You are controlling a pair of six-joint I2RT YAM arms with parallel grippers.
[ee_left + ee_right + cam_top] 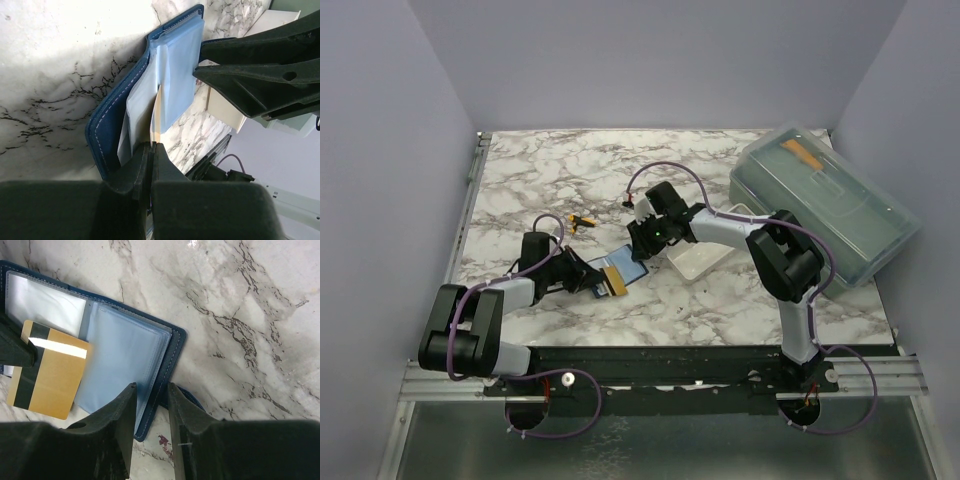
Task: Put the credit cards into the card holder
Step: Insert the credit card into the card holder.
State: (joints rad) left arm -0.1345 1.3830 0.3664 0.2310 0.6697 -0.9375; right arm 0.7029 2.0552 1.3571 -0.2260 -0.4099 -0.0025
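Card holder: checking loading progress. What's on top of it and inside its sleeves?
The golden card, pinched by the left end effector, lies partly over the open card holder. One visible sleeve holds a white card; anything beneath the golden card is hidden.

Left arm (515, 290) stretched low toward centre, left jaws clamped tight. Right arm (725, 228) folded inward, wrist pitched down, right jaws slightly parted.

credit card (50, 375) over card holder (125, 355), tray (705, 262) right
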